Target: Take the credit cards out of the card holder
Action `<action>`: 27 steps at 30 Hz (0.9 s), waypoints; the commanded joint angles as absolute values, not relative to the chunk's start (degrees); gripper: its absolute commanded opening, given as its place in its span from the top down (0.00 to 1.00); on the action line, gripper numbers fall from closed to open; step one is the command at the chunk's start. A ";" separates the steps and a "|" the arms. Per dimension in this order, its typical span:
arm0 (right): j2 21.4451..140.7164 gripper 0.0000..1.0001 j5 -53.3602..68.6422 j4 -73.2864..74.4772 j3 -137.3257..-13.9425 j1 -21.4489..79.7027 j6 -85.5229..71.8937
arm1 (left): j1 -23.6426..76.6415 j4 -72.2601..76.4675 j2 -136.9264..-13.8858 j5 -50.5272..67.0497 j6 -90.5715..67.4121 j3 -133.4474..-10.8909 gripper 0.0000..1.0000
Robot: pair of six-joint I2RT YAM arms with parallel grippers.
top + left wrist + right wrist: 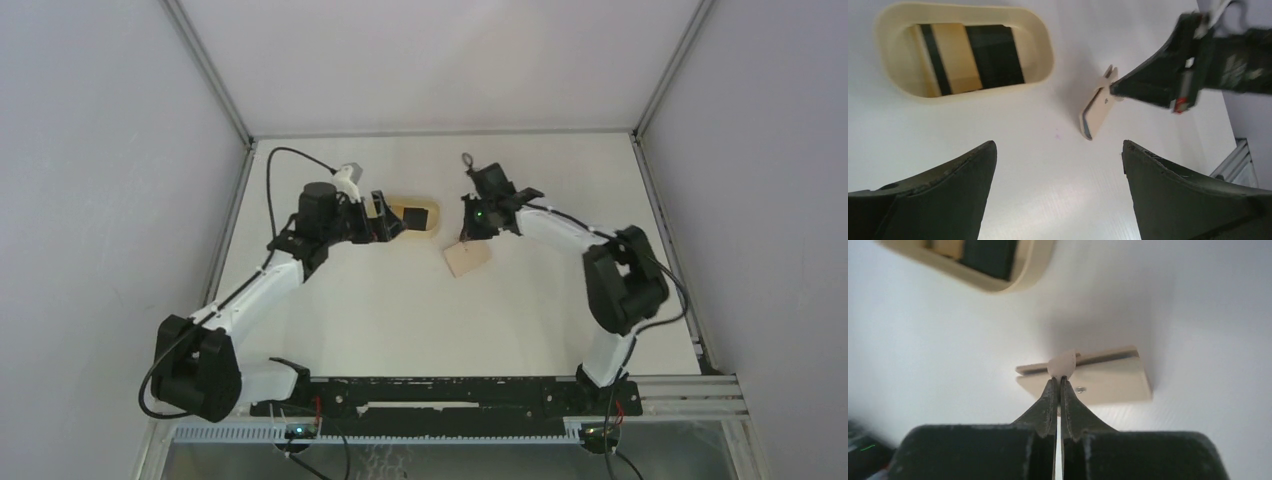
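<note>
The tan card holder point(466, 260) is near the middle of the table, closed, with a blue edge showing in the left wrist view point(1098, 111). My right gripper point(1058, 380) is shut on its short closure tab point(1062, 364), beside the small metal snap dot point(1080, 389). In the left wrist view the tab end looks tilted up under the right gripper point(1115, 90). My left gripper point(1058, 146) is open and holds nothing, a short way from the holder. Two cards, one tan point(955, 57) and one dark point(995, 55), lie in the oval tray point(1044, 47).
The oval light-wood tray point(437, 215) stands left of the holder, right by my left gripper point(395, 222); its rim point(1034, 260) also shows at the top of the right wrist view. Grey walls enclose the table on three sides.
</note>
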State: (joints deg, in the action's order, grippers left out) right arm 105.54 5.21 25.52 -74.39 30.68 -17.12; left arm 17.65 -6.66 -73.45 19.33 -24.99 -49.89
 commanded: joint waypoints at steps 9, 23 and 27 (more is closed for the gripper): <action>87.14 1.00 34.32 -12.06 -48.69 26.72 -90.89 | 28.72 18.19 -73.16 8.76 -33.79 -35.74 0.00; 76.96 1.00 33.65 -9.67 -50.54 31.40 -94.04 | 29.42 33.14 -65.81 7.24 -32.97 -22.90 0.00; 72.85 1.00 30.09 -6.26 -52.71 30.65 -92.65 | 29.44 45.41 -57.06 7.23 -34.19 -12.93 0.00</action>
State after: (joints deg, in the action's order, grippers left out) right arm 77.19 32.75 -6.52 -48.42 30.92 -91.98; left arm 29.12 29.98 -64.86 7.62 -32.97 -19.81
